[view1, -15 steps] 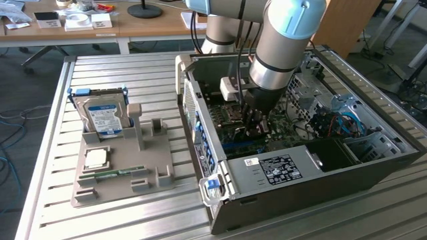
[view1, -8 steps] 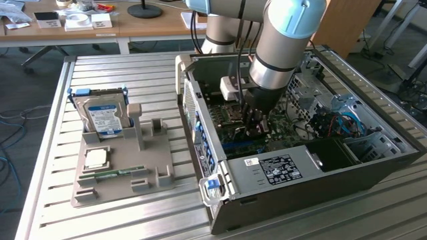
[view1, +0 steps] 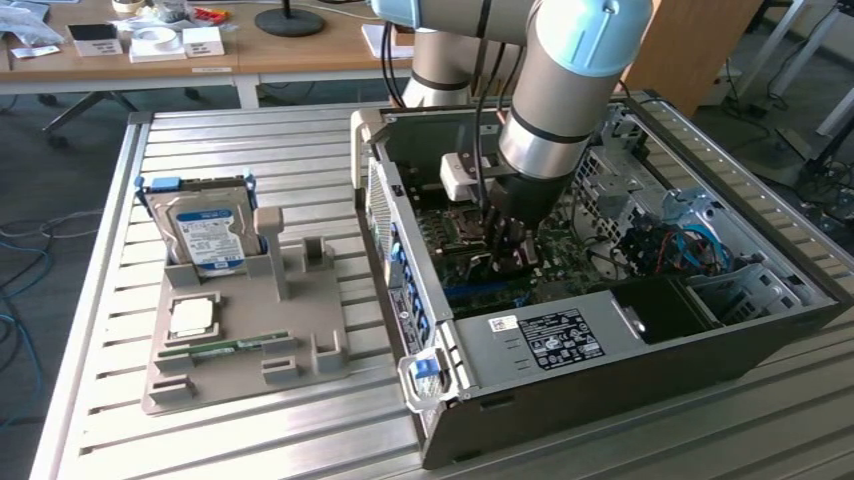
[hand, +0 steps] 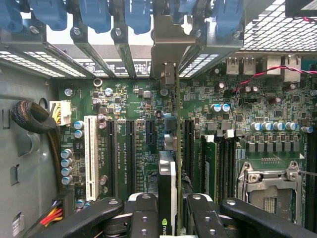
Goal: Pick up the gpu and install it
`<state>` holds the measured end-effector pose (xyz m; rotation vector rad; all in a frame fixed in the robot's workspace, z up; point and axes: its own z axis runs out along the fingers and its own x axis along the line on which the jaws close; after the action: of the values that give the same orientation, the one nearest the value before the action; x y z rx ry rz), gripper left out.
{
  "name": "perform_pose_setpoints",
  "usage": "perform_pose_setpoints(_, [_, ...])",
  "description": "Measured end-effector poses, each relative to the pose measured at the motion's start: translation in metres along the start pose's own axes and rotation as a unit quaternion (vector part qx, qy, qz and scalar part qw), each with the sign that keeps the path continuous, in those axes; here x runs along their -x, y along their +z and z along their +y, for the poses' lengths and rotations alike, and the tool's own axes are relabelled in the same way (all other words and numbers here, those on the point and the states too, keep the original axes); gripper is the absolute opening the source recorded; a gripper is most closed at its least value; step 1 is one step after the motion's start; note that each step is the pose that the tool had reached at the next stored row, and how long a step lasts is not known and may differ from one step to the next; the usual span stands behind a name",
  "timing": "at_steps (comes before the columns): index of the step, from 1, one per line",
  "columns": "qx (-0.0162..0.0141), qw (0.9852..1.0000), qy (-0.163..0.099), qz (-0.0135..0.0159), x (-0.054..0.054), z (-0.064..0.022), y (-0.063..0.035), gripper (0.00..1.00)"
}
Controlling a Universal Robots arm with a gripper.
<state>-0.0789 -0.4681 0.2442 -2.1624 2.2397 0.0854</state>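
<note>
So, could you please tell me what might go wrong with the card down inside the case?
The gpu, clamped edge-on between the fingers, could come down skewed and jam beside the black slots. Its metal bracket may snag on the blue latches.

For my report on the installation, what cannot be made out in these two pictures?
- Wrist view: whether the gpu is seated in the motherboard; its own body hides its contact edge.
- Wrist view: most of the hand, cut off by the picture's edge.
- Exterior view: the spot below the hand, hidden by the arm.
</note>
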Motion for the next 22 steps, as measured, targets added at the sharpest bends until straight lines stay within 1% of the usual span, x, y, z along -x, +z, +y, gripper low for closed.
perform_pose_setpoints(3, [0.0,1.0,0.0,-0.0003,0.0,0.0,0.0002,0.27])
perform_pose_setpoints(5, [-0.0001,1.0,0.0,-0.0014,0.0001,0.0,0.0004,0.27])
perform_pose_setpoints(8, [0.0,1.0,0.0,-0.0018,0.0,0.0001,0.0013,0.27])
perform_pose_setpoints(16, [0.0,1.0,0.0,-0.0018,-0.0001,0.0018,0.0024,0.27])
perform_pose_setpoints(19, [0.0003,1.0,0.0,-0.001,-0.0003,0.0019,0.0042,0.27])
perform_pose_setpoints(22, [0.0001,1.0,0.0,-0.0015,-0.0003,0.0019,0.0052,0.27])
